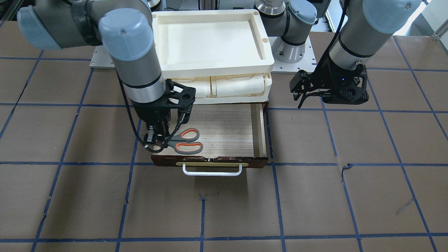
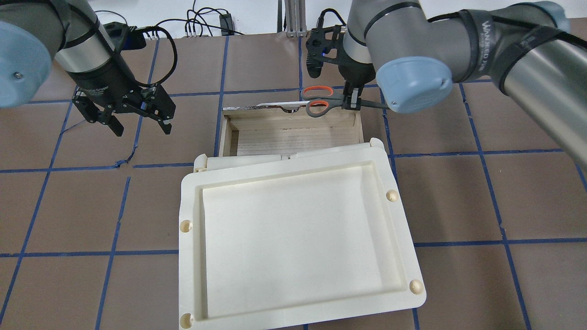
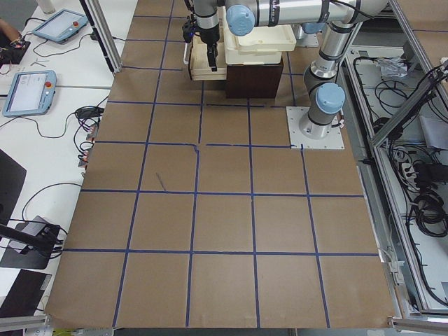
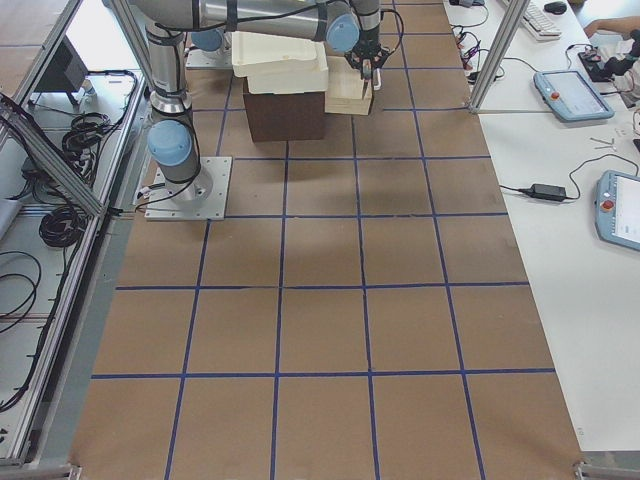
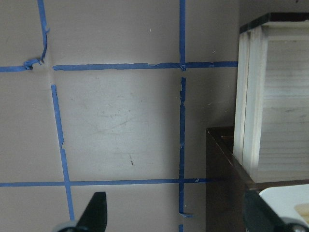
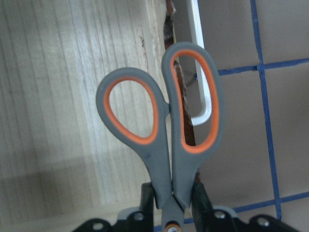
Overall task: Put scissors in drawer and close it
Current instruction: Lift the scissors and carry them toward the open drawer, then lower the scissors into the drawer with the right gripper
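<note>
The right pincer point(image 1: 156, 138), closed near the pivot of the stiff, light, probably slippery scissors point(image 1: 185, 141), holds them over the open drawer point(image 1: 224, 129) beneath it, a sound-looking grip, while the left pincer point(image 2: 142, 129) gapes wide, empty.

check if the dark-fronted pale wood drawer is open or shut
Open: the dark-fronted pale wood drawer is pulled out from under the cream plastic tray-topped unit, its bare floor exposed.

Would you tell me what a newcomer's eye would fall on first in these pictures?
Probably the orange-lined scissors, gripped by the right end effector above the front edge of the drawer. The drawer stands pulled out under a cream tray unit, while the left end effector hangs open and empty off to the side.
</note>
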Controlling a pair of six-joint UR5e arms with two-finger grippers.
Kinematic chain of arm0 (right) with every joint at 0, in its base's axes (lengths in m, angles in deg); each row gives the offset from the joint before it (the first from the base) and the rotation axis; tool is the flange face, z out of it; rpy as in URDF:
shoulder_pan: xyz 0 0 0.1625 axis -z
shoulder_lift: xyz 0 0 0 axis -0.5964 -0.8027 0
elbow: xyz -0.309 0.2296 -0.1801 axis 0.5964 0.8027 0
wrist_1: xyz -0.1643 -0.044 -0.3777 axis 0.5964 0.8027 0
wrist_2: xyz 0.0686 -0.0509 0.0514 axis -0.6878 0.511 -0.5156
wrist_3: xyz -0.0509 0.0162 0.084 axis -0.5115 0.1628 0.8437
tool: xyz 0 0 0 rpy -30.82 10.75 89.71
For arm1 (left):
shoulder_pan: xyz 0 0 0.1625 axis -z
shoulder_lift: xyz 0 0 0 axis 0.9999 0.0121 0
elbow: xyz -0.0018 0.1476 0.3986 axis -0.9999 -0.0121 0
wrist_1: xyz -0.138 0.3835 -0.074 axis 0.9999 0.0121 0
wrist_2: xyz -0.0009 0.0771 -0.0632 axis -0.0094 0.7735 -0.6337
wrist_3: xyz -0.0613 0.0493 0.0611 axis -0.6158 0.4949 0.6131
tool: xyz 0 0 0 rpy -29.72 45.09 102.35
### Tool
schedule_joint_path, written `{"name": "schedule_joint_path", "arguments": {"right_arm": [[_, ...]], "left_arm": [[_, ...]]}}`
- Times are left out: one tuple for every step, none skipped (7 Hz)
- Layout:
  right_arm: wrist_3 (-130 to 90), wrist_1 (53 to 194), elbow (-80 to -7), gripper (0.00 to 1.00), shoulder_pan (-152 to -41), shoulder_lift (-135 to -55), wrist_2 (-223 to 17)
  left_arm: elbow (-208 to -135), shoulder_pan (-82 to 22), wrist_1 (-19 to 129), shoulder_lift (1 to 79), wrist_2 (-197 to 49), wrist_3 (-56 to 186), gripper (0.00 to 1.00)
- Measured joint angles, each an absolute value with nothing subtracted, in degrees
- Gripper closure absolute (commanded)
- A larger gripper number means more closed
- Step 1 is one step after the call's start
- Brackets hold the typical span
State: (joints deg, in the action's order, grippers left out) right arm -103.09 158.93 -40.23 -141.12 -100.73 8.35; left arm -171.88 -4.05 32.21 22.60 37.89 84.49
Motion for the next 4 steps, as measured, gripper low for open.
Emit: {"name": "schedule_joint_path", "arguments": {"right_arm": [[-99.18, 158.81, -39.32, 1.0, -144.01, -99.77, 8.27], [-95.39, 158.88, -38.53, 1.0, -146.87, -98.23, 8.39], [-92.61, 159.12, -38.05, 1.0, -149.33, -96.74, 8.68], [-91.48, 159.32, -37.82, 1.0, -150.56, -95.65, 8.86]], "left_arm": [[-171.88, -4.13, 32.19, 22.5, 38.11, 84.11, 0.0], [-171.9, -4.16, 32.23, 22.37, 38.27, 83.89, 0.0], [-171.93, -4.17, 32.28, 22.3, 38.35, 83.94, 0.0], [-171.95, -4.2, 32.31, 22.27, 38.41, 84.11, 0.0]]}}
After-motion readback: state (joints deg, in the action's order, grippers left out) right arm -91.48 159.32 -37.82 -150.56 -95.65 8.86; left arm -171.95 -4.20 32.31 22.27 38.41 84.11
